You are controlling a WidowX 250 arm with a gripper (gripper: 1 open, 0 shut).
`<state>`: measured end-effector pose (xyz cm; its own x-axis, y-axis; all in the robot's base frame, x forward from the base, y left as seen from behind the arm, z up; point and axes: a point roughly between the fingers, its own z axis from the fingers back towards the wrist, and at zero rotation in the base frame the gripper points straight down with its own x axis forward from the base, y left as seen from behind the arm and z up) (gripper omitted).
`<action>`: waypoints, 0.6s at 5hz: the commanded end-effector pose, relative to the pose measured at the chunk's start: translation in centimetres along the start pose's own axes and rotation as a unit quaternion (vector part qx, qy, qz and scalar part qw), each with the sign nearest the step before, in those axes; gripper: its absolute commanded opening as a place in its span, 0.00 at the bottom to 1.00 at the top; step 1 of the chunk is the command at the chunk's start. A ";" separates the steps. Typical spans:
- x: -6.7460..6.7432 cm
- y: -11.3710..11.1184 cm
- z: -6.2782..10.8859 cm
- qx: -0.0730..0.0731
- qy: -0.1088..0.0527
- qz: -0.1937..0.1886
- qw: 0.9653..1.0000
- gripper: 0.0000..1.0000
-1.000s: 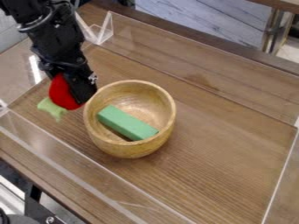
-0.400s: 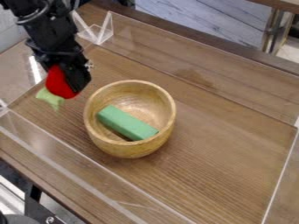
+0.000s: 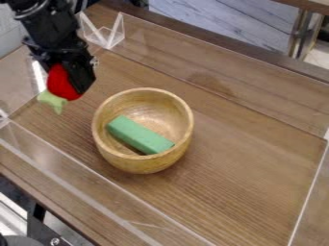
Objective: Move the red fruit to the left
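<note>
The red fruit [image 3: 63, 83] hangs in the grasp of the black gripper [image 3: 67, 85] at the left side of the picture, well above the level of the wooden table [image 3: 244, 144] and to the upper left of the wooden bowl [image 3: 144, 129]. The jaws stand closed on the fruit, one dark finger [image 3: 83, 77] running down its right side, and the bright red body shows between and below them. The light-green leaves [image 3: 52, 100] stick out at the lower left end of the fruit, tilted downward toward the tabletop; whether they touch it cannot be told from this view. The arm [image 3: 52, 34] reaches down from the top left corner, its gripper pointing steeply downward. The bowl sits near the middle of the table, apart from the fruit and the gripper, and holds a green rectangular block [image 3: 138, 135] that lies slanted across its inside. A clear plastic wall [image 3: 58, 183] borders the table along the near edge and the left side.
</note>
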<state>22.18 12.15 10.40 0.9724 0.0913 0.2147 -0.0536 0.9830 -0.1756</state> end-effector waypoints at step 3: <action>2.6 0.3 -1.3 0.005 0.003 -0.055 0.998 0.00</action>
<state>24.11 12.13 8.27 0.9838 0.0039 0.1795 0.0281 0.9841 -0.1756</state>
